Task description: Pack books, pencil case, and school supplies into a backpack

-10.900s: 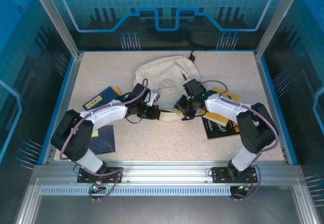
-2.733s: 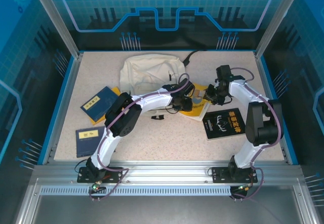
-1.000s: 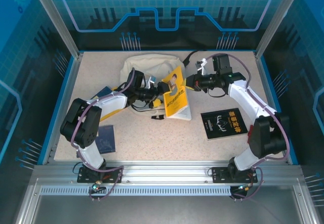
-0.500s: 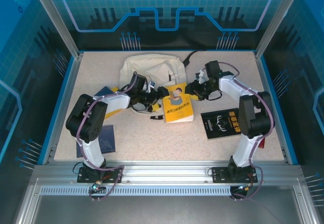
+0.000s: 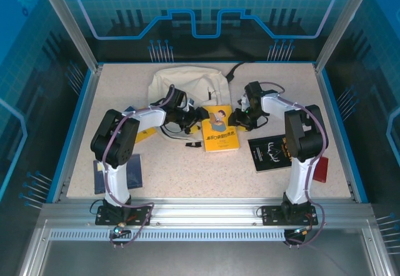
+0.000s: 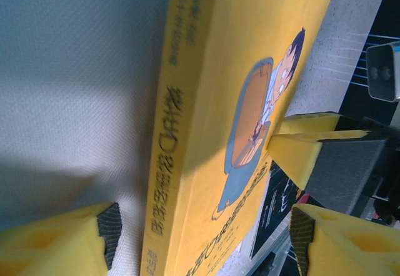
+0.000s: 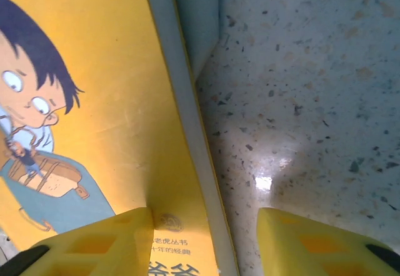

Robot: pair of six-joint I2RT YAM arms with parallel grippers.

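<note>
On speckled table (image 5: 187, 170): yellow book (image 5: 220, 129), blue-lit walls (image 5: 206, 14) around.
Backpack (image 5: 184, 82): cream, interior unseen.
Left gripper (image 6: 203, 226): fingers apart, straddling book.
Right gripper (image 7: 206, 226): likewise apart.

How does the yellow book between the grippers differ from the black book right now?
The yellow book has a cartoon figure on its cover; the black book has white lettering. The yellow book sits between the left gripper and right gripper, both open around its edges; the black book lies ungripped further right. Both are outside the backpack.
</note>
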